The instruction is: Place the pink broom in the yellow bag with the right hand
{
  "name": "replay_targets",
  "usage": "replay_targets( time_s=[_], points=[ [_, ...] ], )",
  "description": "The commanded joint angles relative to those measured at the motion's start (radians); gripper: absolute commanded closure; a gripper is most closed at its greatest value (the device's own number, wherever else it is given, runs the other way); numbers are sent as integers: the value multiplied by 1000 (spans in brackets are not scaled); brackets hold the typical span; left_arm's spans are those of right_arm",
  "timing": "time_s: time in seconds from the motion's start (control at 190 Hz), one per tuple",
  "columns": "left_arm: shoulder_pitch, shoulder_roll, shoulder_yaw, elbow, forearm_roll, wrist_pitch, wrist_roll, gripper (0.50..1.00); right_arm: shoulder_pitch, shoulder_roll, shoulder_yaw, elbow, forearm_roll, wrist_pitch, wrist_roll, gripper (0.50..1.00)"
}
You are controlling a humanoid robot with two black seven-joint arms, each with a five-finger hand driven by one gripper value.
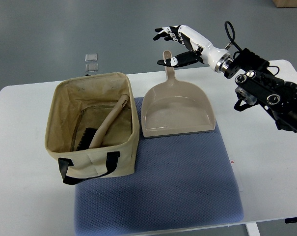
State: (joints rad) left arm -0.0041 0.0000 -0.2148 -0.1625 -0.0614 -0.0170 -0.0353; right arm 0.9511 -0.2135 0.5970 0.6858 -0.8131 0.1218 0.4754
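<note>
One hand shows, the right hand (180, 45), raised with fingers spread apart and holding nothing. Just below its fingertips stands the handle of a beige dustpan (177, 110), which lies on a blue mat (187, 182). Farther to the hand's left sits the yellowish bag (92, 129) with black straps, and the broom (105, 127) rests inside it, bristles down, handle leaning up.

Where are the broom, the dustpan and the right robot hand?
broom (108, 124), top view, on its handle inside the bag
dustpan (176, 105), top view, on its pan floor
right robot hand (180, 45), top view, on its palm
</note>
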Motion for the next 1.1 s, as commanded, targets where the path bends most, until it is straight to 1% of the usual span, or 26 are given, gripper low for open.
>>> replay_targets(
  time_s=[0.0, 0.079, 0.227, 0.491, 0.644, 0.96, 1.097],
  points=[
    [1, 0, 0, 0, 0, 0, 0, 500, -60, 3, 58, -29, 170, 2, 0, 587],
    [-1, 0, 0, 0, 0, 0, 0, 500, -74, 16, 70, -64, 295, 4, -1, 583],
    [1, 0, 0, 0, 0, 0, 0, 500, -92, 36, 67, -69, 518, 6, -9, 574],
    [-1, 0, 0, 0, 0, 0, 0, 500, -118, 85, 83, -69, 693, -8, -6, 570],
    [-1, 0, 0, 0, 0, 0, 0, 500, -123, 89, 135, -71, 710, -5, -1, 570],
    [-1, 0, 0, 0, 0, 0, 0, 500, -135, 79, 135, -74, 709, -8, 8, 570],
    [1, 0, 0, 0, 0, 0, 0, 500, -140, 65, 136, -74, 709, -10, 31, 570]
  ],
)
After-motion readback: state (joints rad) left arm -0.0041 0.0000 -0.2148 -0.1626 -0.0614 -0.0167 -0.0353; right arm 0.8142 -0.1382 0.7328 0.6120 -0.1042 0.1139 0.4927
